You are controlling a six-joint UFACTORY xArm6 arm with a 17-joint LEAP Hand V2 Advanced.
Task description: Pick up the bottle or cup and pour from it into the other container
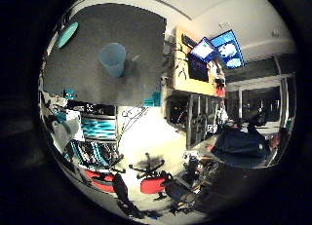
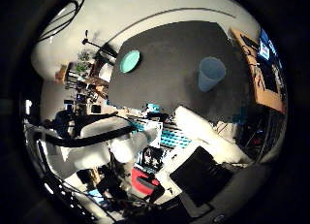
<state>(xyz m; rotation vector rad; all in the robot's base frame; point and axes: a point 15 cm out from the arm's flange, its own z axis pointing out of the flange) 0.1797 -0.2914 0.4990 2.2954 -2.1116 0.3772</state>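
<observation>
Thumb-side palm view: I see white and black parts of the hand (image 2: pixel 203 151) reaching in from the edge, a white finger (image 2: pixel 208 132) lying roughly straight out from the palm and a black block behind it. Nothing sits between the fingers; I read the hand as relaxed and holding nothing.

Out from the palm and well apart from the hand lies a dark table top (image 2: pixel 169 64). A translucent pale blue cup (image 2: pixel 211 73) stands upright on it, on the side nearer the straight finger, clear of the hand and touching nothing else. It takes up little of either view, so it is not close to the palm. I cannot tell whether it holds anything.

Farther across the same top, near its far edge, a teal plate (image 2: pixel 130 61) lies flat, well apart from the cup.

Little-finger-side view shows the same cup, plate and top, with no part of the hand I can make out. Beyond the table edge I see lit monitors (image 1: pixel 217 49) on a wooden board and a red office chair (image 1: pixel 153 183) on the pale floor.
</observation>
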